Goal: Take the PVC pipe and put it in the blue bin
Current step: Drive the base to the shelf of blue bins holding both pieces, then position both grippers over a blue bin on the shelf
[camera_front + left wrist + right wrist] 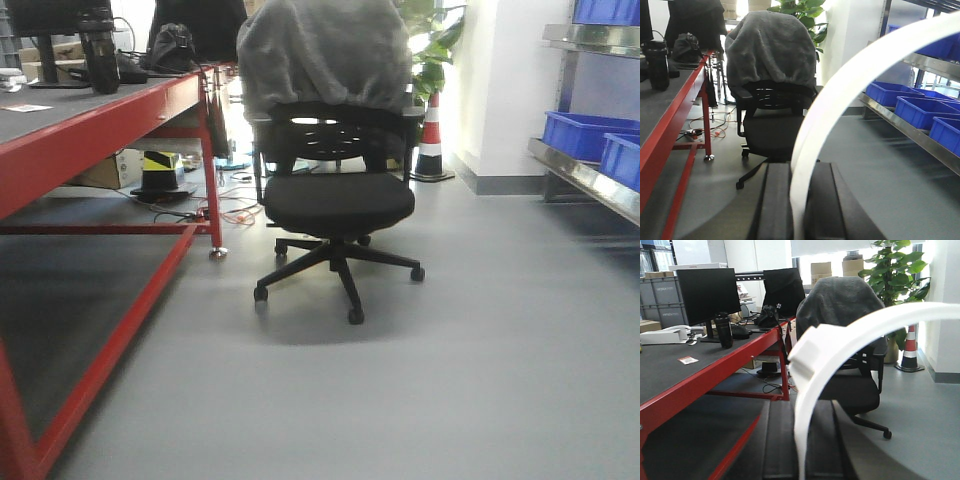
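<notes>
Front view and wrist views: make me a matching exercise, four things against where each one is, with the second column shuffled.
Things:
1. pipe
2. grey cover
3. bins
4. cone

Places:
a. on the shelf at the right
b. on the floor by the plant
c. between the fingers
d. draped over the chair

Pairs: 1-c, 2-d, 3-a, 4-b.
</notes>
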### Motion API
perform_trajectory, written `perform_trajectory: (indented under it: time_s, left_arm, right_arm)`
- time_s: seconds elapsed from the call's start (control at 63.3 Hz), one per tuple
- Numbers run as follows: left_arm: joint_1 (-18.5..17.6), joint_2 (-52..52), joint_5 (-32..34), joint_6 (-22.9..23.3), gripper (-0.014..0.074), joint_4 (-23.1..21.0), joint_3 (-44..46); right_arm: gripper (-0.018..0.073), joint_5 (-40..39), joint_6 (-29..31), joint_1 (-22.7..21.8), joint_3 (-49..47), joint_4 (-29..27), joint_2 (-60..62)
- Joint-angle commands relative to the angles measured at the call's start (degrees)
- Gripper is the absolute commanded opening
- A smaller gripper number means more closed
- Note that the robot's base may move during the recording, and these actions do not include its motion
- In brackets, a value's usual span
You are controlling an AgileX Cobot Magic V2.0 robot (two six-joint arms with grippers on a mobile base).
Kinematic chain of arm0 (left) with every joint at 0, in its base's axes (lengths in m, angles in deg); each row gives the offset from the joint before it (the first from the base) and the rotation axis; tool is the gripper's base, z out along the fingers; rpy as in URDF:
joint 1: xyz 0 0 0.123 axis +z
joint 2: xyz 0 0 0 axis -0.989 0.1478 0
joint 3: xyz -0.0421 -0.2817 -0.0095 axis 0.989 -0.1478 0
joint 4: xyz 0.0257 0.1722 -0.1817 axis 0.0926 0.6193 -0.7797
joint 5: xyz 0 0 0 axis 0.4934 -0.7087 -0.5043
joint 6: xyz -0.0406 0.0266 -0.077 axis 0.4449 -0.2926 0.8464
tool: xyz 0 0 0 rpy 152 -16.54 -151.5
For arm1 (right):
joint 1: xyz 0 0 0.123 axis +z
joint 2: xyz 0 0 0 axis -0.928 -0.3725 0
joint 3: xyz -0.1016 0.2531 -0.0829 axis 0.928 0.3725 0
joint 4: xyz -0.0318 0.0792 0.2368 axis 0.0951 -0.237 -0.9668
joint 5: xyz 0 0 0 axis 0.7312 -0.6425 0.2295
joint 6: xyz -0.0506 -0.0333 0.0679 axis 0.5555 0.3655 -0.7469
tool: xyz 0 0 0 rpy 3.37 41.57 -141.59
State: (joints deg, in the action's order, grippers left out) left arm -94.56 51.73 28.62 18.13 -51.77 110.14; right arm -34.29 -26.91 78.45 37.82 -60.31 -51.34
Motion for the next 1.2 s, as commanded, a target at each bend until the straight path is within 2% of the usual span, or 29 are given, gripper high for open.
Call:
perform_trajectory:
  time_s: [0.0,1.185]
  left_arm:
    - [-0.25,-0.23,1.60,0.14,-0.0111,-0.02,0.03]
    - [-0.25,-0.23,1.60,0.14,-0.0111,-0.02,0.03]
  right_arm:
    - [-0.0169,-1.50,0.39,0.01,0.08,0.75,0.15]
    - [-0.0169,-1.50,0.39,0.01,0.08,0.75,0.15]
